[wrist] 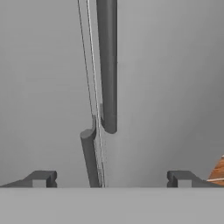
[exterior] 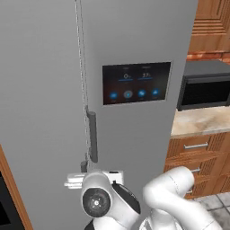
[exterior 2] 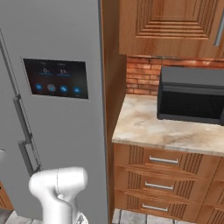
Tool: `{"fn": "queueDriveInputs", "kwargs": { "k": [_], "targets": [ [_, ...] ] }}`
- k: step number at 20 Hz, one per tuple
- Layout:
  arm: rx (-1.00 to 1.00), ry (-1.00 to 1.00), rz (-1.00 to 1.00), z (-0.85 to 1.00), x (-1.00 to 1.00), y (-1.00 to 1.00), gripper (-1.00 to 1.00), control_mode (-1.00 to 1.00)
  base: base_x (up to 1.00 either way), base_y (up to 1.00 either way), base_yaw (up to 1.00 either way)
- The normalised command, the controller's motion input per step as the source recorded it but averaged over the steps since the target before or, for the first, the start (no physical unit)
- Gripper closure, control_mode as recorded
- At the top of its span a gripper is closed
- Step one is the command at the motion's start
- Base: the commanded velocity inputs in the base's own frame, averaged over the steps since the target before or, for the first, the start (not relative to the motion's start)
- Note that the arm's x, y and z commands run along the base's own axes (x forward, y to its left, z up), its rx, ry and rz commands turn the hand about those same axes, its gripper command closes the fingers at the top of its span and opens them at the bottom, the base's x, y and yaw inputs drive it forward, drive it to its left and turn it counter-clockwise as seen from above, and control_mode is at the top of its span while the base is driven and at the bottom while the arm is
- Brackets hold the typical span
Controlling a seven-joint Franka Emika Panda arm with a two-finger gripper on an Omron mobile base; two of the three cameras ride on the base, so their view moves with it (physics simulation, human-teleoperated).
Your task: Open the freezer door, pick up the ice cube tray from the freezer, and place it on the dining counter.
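At six o'clock in the hand view, the gripper [wrist: 111,179] is hovering with fingers spread wide, gripping nothing, facing the freezer door [wrist: 41,87] and its bar handle [wrist: 89,157]. Door is sitting shut; opening, tray retrieval and dining-counter placement are all remaining.

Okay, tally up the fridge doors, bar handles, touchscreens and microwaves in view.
Fridge doors: 2, the freezer door and the touchscreen door
Bar handles: 2, upper handle and lower handle
Touchscreens: 1
Microwaves: 1
Total: 6
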Motion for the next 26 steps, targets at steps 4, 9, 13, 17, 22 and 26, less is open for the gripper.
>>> {"fn": "queueDriveInputs", "kwargs": {
  "k": [4, 9, 13, 17, 22, 26],
  "targets": [
    [0.05, -0.21, 0.01, -0.89, 0.71, 0.0, -1.0, -1.0, 0.0, 0.0, 0.0],
    [0.01, -0.2, 0.0, -0.82, 0.62, 0.0, -1.0, -1.0, 0.0, 0.0, 0.0],
    [0.0, -0.18, 0.0, -0.62, 0.5, 0.04, -1.0, -1.0, 0.0, 0.0, 0.0],
    [0.0, -0.1, 0.0, -0.46, 0.39, 0.34, -1.0, -1.0, 0.0, 0.0, 0.0],
    [0.0, -0.01, 0.0, -0.1, 0.13, 0.46, -1.0, -1.0, 0.0, 0.0, 0.0],
    [0.0, 0.0, 0.0, 0.0, 0.06, 0.37, -1.0, -1.0, 0.0, 0.0, 0.0]
  ]
}}
